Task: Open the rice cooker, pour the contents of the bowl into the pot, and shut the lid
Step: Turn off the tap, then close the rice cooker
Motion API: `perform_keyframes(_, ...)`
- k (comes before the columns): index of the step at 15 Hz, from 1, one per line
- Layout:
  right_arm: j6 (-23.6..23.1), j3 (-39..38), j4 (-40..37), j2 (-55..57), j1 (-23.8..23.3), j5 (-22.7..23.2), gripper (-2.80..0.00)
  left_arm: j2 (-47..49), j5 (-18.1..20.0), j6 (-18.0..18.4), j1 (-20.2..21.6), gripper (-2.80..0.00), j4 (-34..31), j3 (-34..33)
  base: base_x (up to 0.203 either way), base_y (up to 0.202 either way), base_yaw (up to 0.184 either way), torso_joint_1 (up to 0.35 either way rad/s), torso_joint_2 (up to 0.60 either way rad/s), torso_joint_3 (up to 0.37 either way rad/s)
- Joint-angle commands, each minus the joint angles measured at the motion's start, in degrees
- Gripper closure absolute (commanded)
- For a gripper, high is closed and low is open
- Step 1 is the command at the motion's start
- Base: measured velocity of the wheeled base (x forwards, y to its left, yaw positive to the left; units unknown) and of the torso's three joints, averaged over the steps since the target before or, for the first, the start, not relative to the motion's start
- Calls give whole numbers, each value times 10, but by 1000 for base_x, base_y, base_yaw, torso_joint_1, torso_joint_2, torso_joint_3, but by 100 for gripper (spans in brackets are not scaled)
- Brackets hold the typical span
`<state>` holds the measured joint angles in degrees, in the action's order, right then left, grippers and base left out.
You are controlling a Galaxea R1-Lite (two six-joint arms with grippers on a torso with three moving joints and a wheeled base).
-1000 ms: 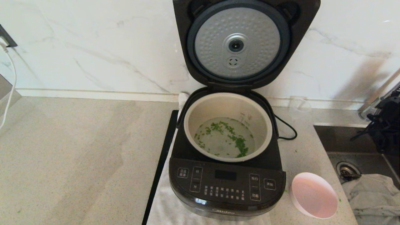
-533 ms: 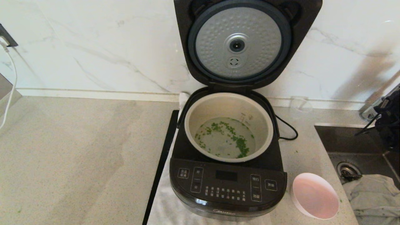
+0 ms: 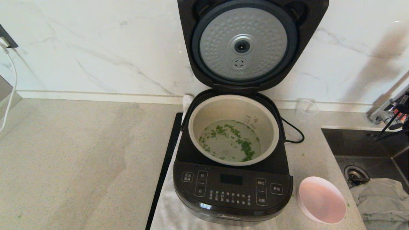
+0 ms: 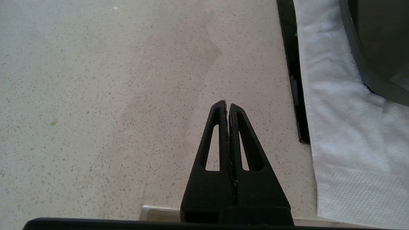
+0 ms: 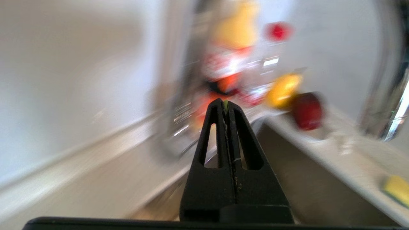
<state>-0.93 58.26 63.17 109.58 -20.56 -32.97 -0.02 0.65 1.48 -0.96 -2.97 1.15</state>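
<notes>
Pour done, lid left to close.

Rice cooker point(image 3: 232, 179) standing on a white towel point(image 3: 172, 210) at the counter's middle, lid point(image 3: 246, 44) tipped fully up against the marble wall, dimpled silver disc facing out. Pot point(image 3: 204, 118) seated inside, holding clear liquid with the chopped green bits point(image 3: 244, 148) floating in it. Bowl point(image 3: 321, 199) set down on the counter point(image 3: 80, 159) just right of the cooker's front corner, looking empty. Right gripper point(image 5: 226, 105) pressed together on nothing but a stray green fleck at the tips, over by the sink point(image 3: 361, 143), well apart from the lid. Left gripper point(image 4: 227, 105) pinched together too, parked over bare counter left of the towel. Judged two steps of three complete; remaining: reach the raised lid and press down until latched.
</notes>
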Motion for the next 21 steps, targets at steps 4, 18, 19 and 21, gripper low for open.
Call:
perform_keyframes(4, 36, -48, -274, -204, 121, 98, 0, -1, 0, 0, 0, 0, 0, 0, 0, 0, 0, 0, 0, 0)
perform_keyframes(18, 401, 308, -617, -197, 172, 678, 0, -1, 0, 0, 0, 0, 0, 0, 0, 0, 0, 0, 0, 0)
perform_keyframes(19, 433, 310, -575, -185, 172, 696, 0, 0, 1, 0, 0, 0, 0, 0, 0, 0, 0, 0, 0, 0)
perform_keyframes(21, 462, 316, -510, -163, 172, 718, 0, -1, 1, 0, 0, 0, 0, 0, 0, 0, 0, 0, 0, 0)
